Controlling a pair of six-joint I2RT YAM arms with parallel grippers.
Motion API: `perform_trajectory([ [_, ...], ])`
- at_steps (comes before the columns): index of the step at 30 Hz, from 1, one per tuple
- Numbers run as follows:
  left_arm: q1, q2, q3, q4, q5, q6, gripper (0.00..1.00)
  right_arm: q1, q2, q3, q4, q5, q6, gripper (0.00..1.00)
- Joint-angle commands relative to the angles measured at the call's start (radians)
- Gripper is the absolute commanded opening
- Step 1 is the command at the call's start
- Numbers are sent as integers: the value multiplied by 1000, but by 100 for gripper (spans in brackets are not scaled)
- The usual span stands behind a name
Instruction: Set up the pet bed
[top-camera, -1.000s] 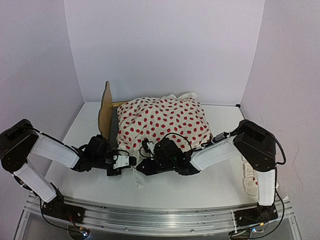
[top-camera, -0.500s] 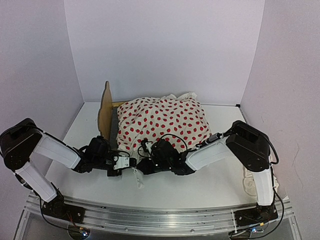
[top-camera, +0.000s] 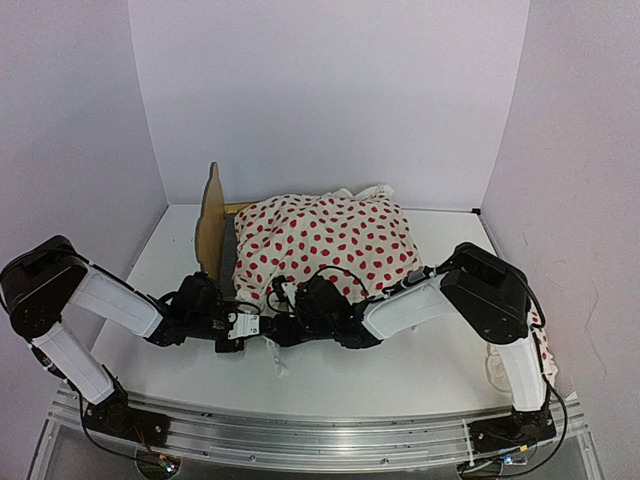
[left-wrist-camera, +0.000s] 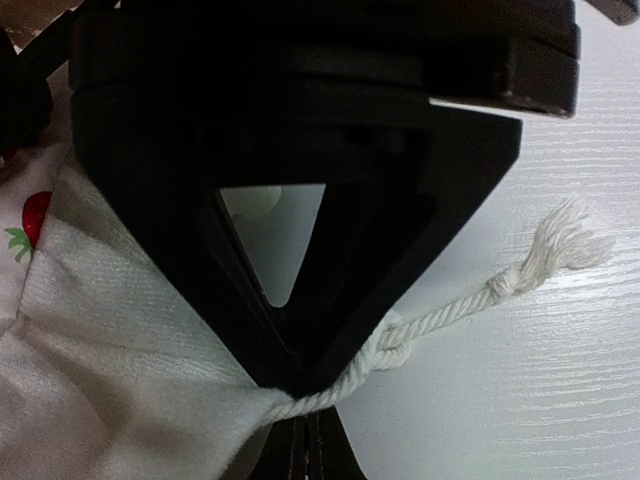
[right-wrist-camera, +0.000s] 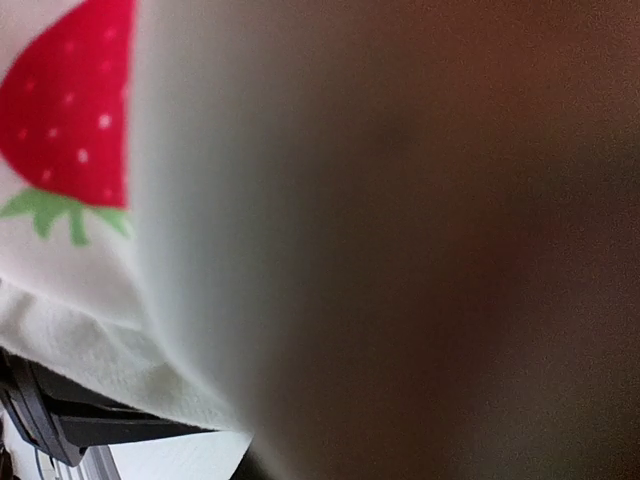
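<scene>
Left tool (top-camera: 248, 325), clamped tight on the duvet (top-camera: 330, 240) at its corded hem, should pull low and evenly. Right tool (top-camera: 290, 302) sits by the cord, cloth blocking its camera, its grip unreadable. The pet bed (top-camera: 212, 225) stands just behind both tools.

I see matt bare plywood on the pet bed (top-camera: 211, 225), a soft woven-cloth duvet (top-camera: 330, 245), a frayed twisted cord (left-wrist-camera: 470, 300) and a faintly grained white worktop (left-wrist-camera: 560, 400).

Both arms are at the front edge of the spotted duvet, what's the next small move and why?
Probably draw the left gripper slowly toward the robot. It is shut on the hem of the duvet beside the cord, and the duvet sits bunched on the bed, so a gentle pull should start flattening it.
</scene>
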Motion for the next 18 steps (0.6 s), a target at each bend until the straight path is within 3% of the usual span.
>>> perform_trajectory([
  [1,5,11,4,41,9,19,0,-2,23,11,38,-89,-1,13],
  [18,17,-2,39,49,-10,-19,0,-3,48,-20,44,-100,22,15],
])
